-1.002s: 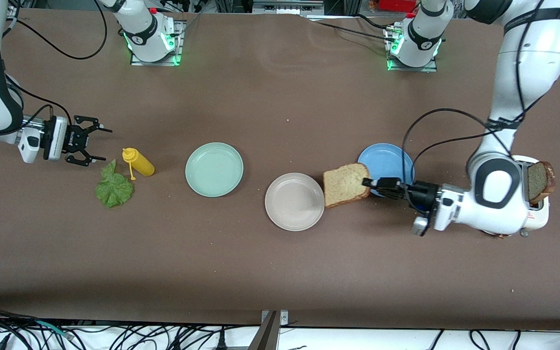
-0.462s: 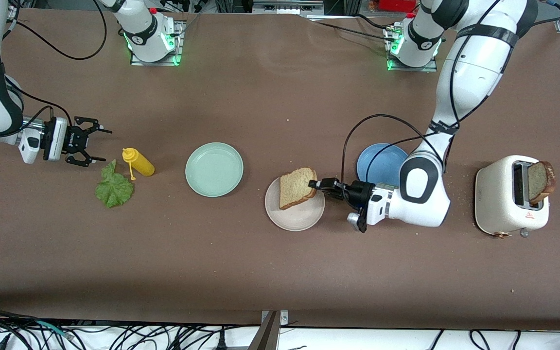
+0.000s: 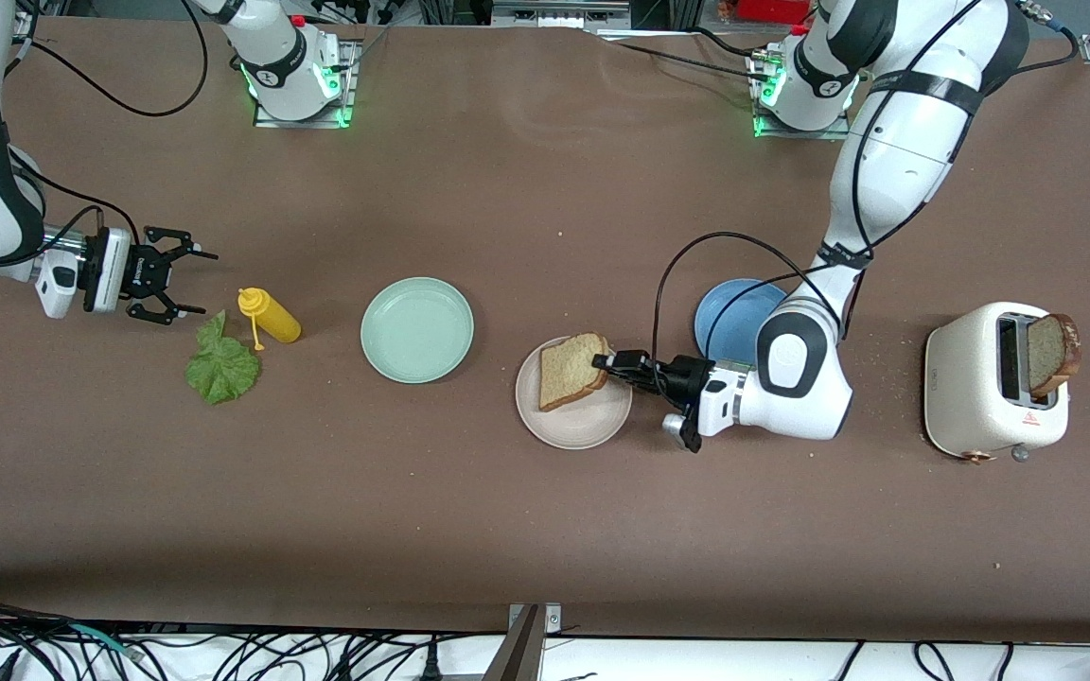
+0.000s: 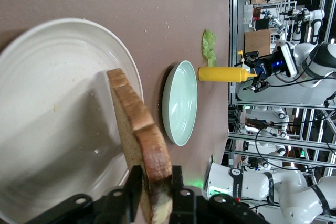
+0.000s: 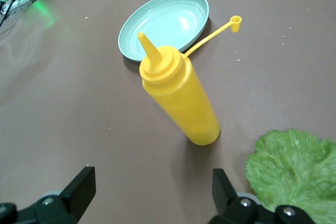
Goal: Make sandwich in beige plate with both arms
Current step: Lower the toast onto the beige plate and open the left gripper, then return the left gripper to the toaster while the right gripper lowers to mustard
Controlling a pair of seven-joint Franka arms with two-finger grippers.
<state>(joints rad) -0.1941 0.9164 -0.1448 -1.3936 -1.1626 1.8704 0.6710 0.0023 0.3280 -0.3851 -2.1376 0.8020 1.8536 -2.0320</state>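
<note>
1. Since the earlier frames, the left gripper [image 3: 605, 364] had carried a bread slice [image 3: 569, 370] from over the blue plate [image 3: 729, 322] to over the beige plate [image 3: 575, 426], while the right arm had not moved.
2. The slice stood on edge between the left gripper's fingers, its lower edge over or on the beige plate; whether they still pinched it or had begun to let go could not be told.
3. To do this step well, the slice should probably be lowered flat and centred on the beige plate before full release, so it does not tip over the rim.
4. The slice looked tan with a brown crust, roughly square, smaller than the beige plate.
5. The right gripper [image 3: 187, 275] waited with fingers spread wide and empty, well apart from the beige plate, over the table near the lettuce leaf [image 3: 221, 364] and the yellow bottle [image 3: 269, 317].
6. A second slice [image 3: 1052, 354] stood in the toaster [image 3: 980, 388], toward the left arm's end from the beige plate; the green plate [image 3: 417, 329] lay toward the right arm's end.
</note>
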